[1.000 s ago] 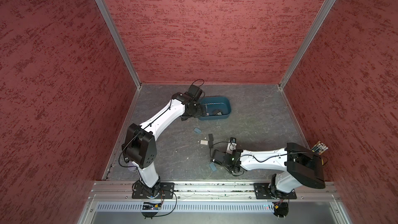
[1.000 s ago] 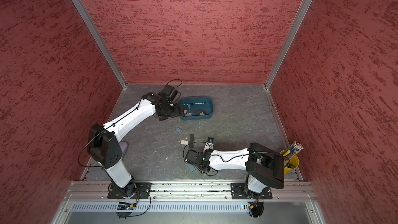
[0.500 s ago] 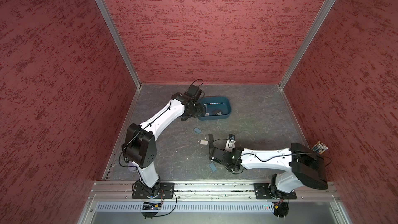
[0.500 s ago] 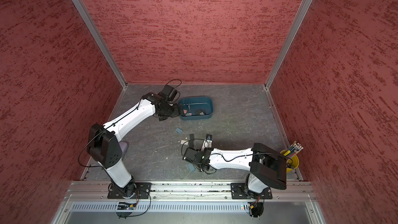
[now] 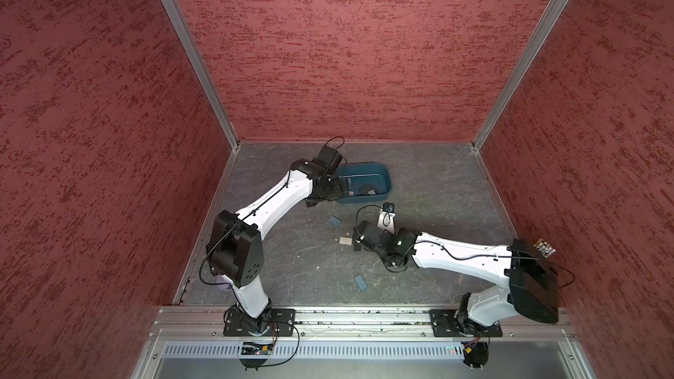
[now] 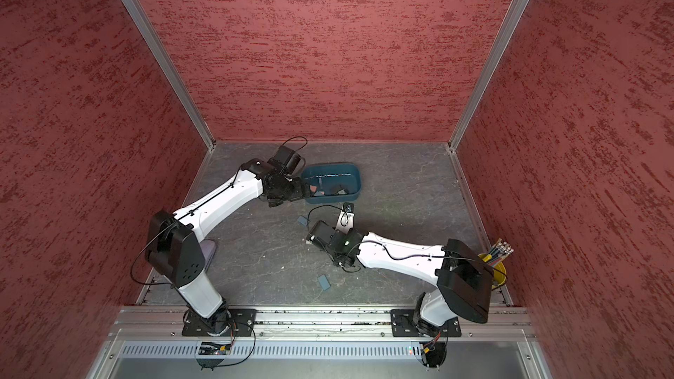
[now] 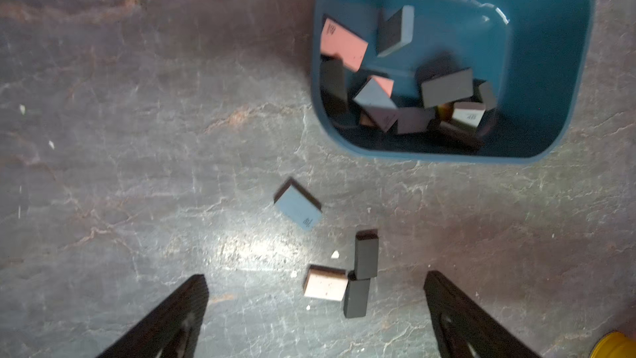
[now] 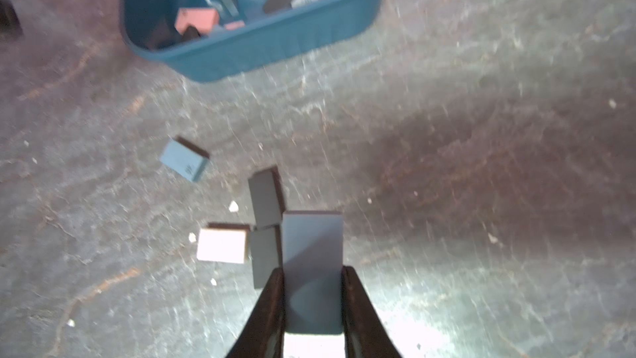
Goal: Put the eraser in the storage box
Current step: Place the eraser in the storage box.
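While the carry is in hand: items are listed from the lower edge of a top view upward.
Spare blue eraser [image 5: 360, 282]: flat on the tabletop [image 5: 437, 191], lower centre, not yet collected.
Right end effector [image 8: 313, 270]: jaws nearly closed, clamping the eraser [image 8: 311, 246] by its long sides so it rides clear of the tabletop, mid-frame. It is judged bound for the box.
Loose cluster: white eraser [image 7: 325, 282] touching two dark erasers [image 7: 366, 258], just beside the held one in the right wrist view. A further blue eraser [image 7: 298, 206] lies apart, nearer the box.
Storage box [image 8: 275, 46]: upper centre, already holding several erasers. The carried one has not yet reached it.
Left end effector [image 7: 316, 278]: jaws spread fully, empty, at the box's left end, seemingly keeping the approach clear.
Change: right arm has moved up-frame from beside the spare blue eraser toward the box, grip unchanged. Left arm unmoved.
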### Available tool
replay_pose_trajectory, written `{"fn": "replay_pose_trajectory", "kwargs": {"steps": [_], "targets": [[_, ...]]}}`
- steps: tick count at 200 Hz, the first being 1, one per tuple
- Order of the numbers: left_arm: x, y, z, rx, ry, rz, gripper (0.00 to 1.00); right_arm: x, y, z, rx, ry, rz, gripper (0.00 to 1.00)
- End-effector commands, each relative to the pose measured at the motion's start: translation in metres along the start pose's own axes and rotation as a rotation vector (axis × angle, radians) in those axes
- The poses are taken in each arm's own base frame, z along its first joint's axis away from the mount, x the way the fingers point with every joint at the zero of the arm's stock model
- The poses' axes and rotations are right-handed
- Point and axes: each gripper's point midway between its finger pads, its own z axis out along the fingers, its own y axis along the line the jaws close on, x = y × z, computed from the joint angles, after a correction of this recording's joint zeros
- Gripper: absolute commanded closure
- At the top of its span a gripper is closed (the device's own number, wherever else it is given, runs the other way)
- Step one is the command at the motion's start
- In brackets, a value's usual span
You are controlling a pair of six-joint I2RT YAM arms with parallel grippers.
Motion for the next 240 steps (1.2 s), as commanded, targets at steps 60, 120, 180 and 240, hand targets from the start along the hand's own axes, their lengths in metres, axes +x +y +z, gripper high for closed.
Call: {"fn": "replay_pose_trajectory", "kwargs": {"steps": [60,120,180,240], "targets": [[0.072,0.028,-0.029,0.006,-0.025,-0.051,0.0,-0.105,0.015,0.006,-0.079,-0.124,-0.019,0.73],[0.134,0.045,-0.028,-0.017,-0.02,-0.086,0.0,-0.16,0.014,0.045,-0.094,-0.131,-0.035,0.71],[0.187,0.035,-0.011,-0.065,0.011,-0.044,0.0,-0.165,0.011,0.118,-0.098,-0.028,-0.043,0.72],[0.218,0.007,0.002,-0.065,0.069,-0.02,0.0,-0.151,0.004,0.157,-0.086,0.037,-0.06,0.71]]}}
